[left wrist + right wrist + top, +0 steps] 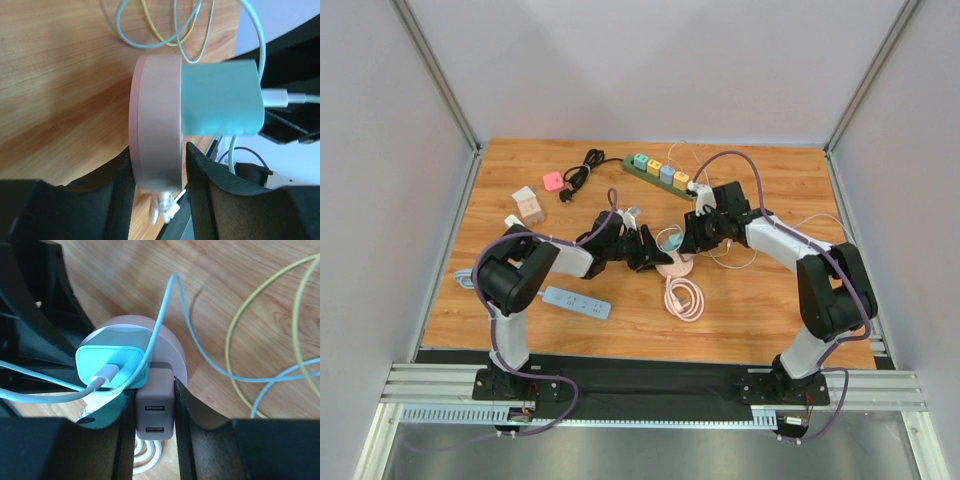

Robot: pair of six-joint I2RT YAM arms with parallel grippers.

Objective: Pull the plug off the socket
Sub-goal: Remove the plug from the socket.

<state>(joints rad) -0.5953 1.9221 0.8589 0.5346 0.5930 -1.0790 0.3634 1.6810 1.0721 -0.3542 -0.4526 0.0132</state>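
A round pink socket (156, 120) stands on edge just over the wooden table, with my left gripper (160, 152) part open around its rim, one finger at each flat face. Two plugs sit in its face. One is a teal plug (220, 97) with a light blue cable in it. The other is a mauve plug with two USB ports (154, 412), and my right gripper (152, 390) is shut on its two sides. In the top view both grippers (655, 255) (688, 240) meet at the socket (672, 266) mid-table.
A coiled pink cable (685, 298) lies just in front of the socket, with thin teal and yellow cables (235, 335) looping behind it. A blue power strip (575, 302) lies front left, a green strip (660, 175) at the back, and a black cord (582, 170) and small cubes (528, 205) back left.
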